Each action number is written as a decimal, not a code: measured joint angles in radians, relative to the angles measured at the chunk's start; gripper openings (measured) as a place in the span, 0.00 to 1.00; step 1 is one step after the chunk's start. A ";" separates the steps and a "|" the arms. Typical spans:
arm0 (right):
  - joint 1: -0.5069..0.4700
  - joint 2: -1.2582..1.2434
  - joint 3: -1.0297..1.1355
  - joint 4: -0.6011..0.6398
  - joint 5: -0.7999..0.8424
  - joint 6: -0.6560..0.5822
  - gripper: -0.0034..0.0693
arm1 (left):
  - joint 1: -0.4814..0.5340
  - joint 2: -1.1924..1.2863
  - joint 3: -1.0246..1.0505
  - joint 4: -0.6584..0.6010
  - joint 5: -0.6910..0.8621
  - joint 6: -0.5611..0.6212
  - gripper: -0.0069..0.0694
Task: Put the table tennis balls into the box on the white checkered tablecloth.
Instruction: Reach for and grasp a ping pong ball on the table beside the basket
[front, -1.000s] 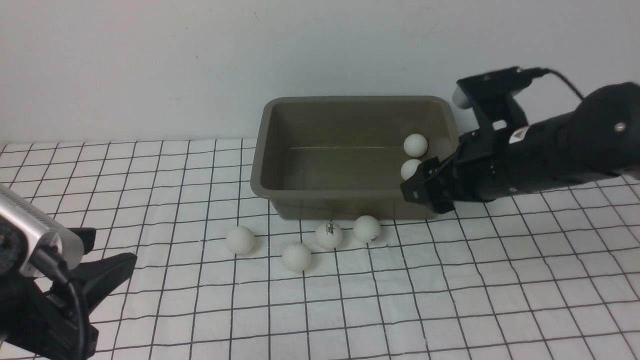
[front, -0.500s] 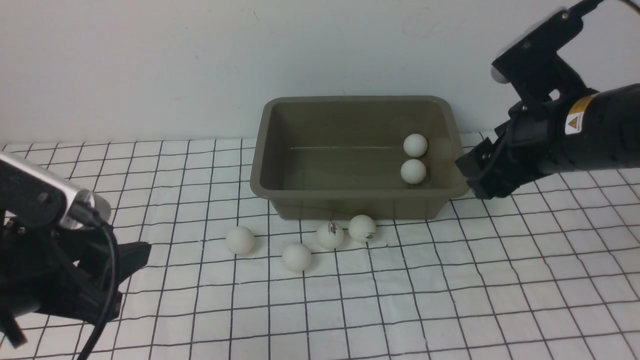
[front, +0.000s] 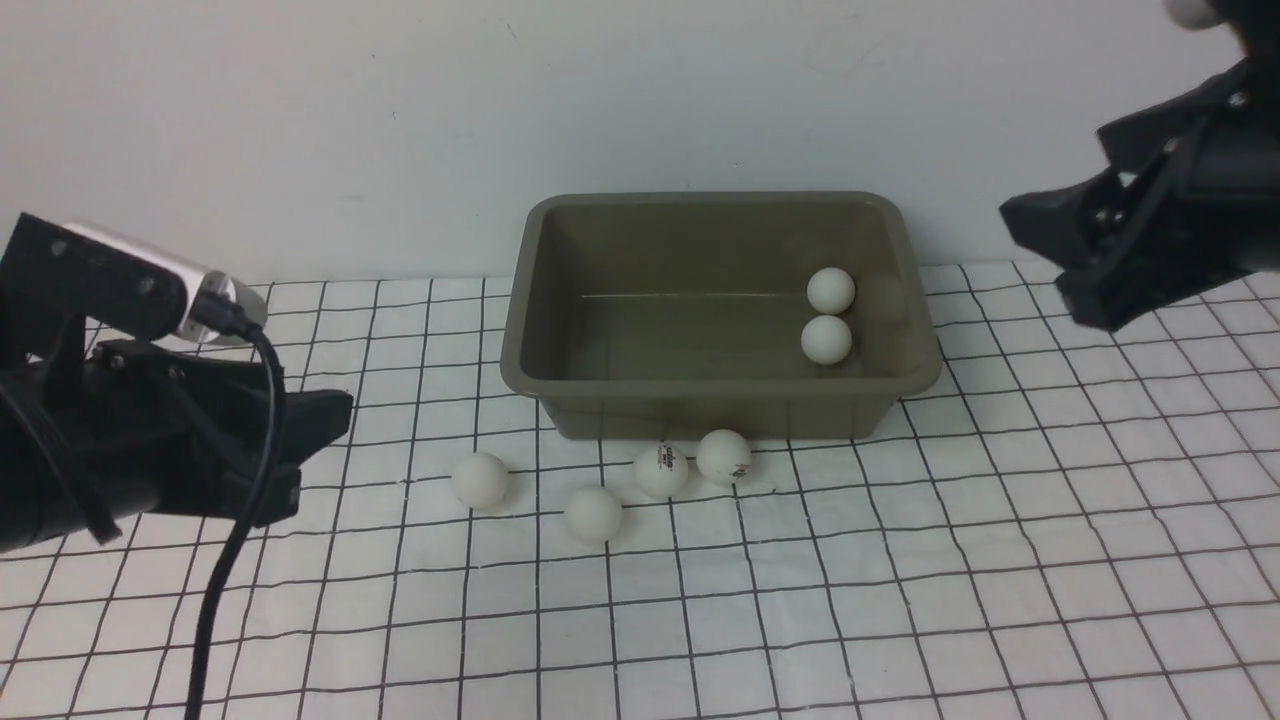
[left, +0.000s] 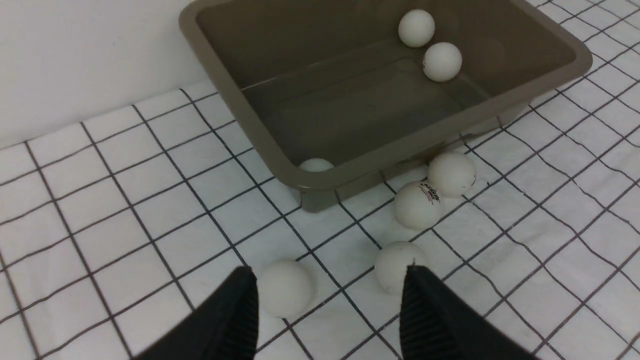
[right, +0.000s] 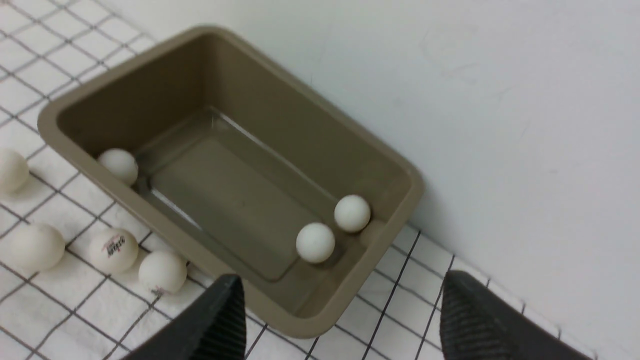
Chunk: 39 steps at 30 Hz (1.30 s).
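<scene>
The olive-grey box (front: 700, 418) stands on the white checkered tablecloth (front: 900, 600) against the wall. Two table tennis balls (front: 831, 290) (front: 826, 339) lie at its right end. A third ball (left: 315, 165) (right: 118, 165) lies in its front left corner, hidden in the front view. Several balls lie on the cloth before the box (front: 480, 479) (front: 593, 514) (front: 660, 470) (front: 724, 456). My left gripper (front: 320, 450) (left: 330, 280) is open and empty, left of them and pointing at the nearest two (left: 286, 287) (left: 395, 265). My right gripper (front: 1045, 260) (right: 342, 282) is open and empty, raised right of the box.
A plain white wall (front: 300, 130) rises directly behind the box. The checkered cloth covers the whole table around the box. The left arm's cable (front: 225, 560) hangs down over the cloth at the near left.
My right gripper has pulled back from the box's right end, up and to the right. My left arm has sunk slightly and moved forward toward the loose balls. The rightmost loose ball has rolled slightly left.
</scene>
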 joint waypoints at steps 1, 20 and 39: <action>0.000 -0.006 0.000 0.000 0.003 0.000 0.70 | 0.000 0.020 -0.013 -0.003 0.010 0.011 0.56; 0.000 -0.013 0.001 0.006 0.100 0.005 0.70 | -0.001 0.576 -0.376 0.213 0.205 -0.069 0.70; 0.000 -0.013 0.001 0.006 0.099 0.020 0.70 | -0.111 0.715 -0.396 0.232 0.055 -0.070 0.72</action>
